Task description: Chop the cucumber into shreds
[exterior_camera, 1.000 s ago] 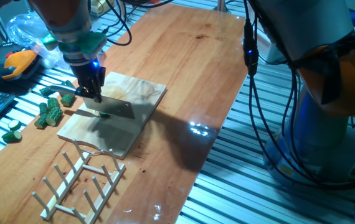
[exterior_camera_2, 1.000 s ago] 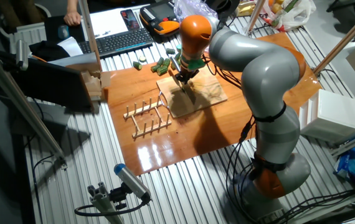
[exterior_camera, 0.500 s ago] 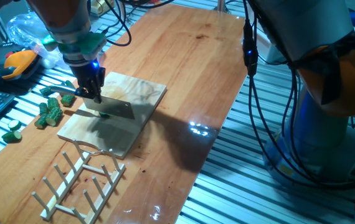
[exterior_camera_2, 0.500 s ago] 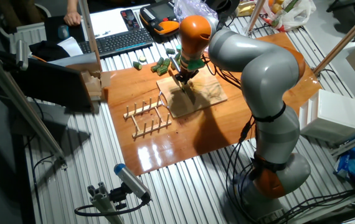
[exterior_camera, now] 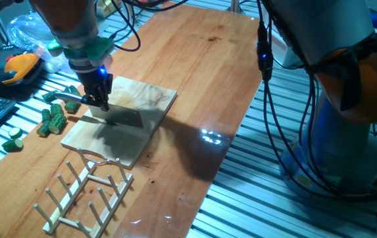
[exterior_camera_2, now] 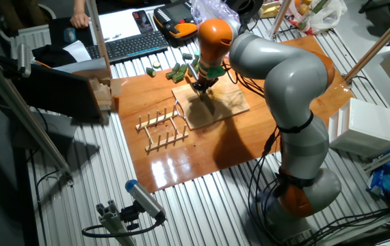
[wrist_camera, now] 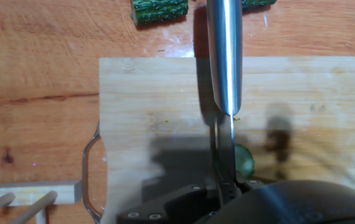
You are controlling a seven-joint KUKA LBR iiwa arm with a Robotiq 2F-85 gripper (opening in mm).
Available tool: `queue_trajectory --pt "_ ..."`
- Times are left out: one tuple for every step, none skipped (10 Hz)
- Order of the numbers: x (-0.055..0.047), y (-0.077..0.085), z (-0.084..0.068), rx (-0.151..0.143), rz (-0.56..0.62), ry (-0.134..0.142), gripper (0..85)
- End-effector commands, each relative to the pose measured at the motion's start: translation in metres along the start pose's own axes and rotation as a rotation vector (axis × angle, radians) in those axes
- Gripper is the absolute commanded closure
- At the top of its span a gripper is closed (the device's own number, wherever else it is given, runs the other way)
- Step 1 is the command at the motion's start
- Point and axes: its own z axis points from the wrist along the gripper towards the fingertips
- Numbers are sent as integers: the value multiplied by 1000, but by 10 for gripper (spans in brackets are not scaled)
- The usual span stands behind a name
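- Gripper [exterior_camera: 100, 100] fingers clamped on knife [wrist_camera: 225, 74] handle, blade edge-down over wooden board [wrist_camera: 152, 106], so a straight push chops.
- Cucumber [wrist_camera: 245, 160] slice lies flat on board, touching blade's right side in hand view, mostly hidden by the blade.
- Blade seems at or near board surface; a cut looks underway, not finished.
- No shreds clearly visible.
- Knobbly cucumber chunks [exterior_camera: 54, 116] heaped on counter [exterior_camera: 195, 79] beside board, out of the blade's way.
- Wooden rack [exterior_camera: 83, 192] sits near board's handle end.
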Motion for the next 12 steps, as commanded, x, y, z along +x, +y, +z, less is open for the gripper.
queue_trajectory --pt "-1 0 3 -2 0 1 850" --pt "-1 0 5 -4 0 1 850" --pt "-2 0 8 -13 0 3 850" --pt "-3 1 12 -19 -2 2 850" --pt "-5 2 13 -20 -3 -1 850" --pt "-6 4 8 -21 -2 5 850" --pt "-7 7 -3 -19 4 16 850" --pt "-6 9 -12 -4 9 22 850" --pt "-4 9 -18 5 12 24 850" --pt "-3 8 -18 8 12 23 850" --pt "-3 5 -15 17 14 16 850" --pt "-1 2 -13 17 14 10 850"
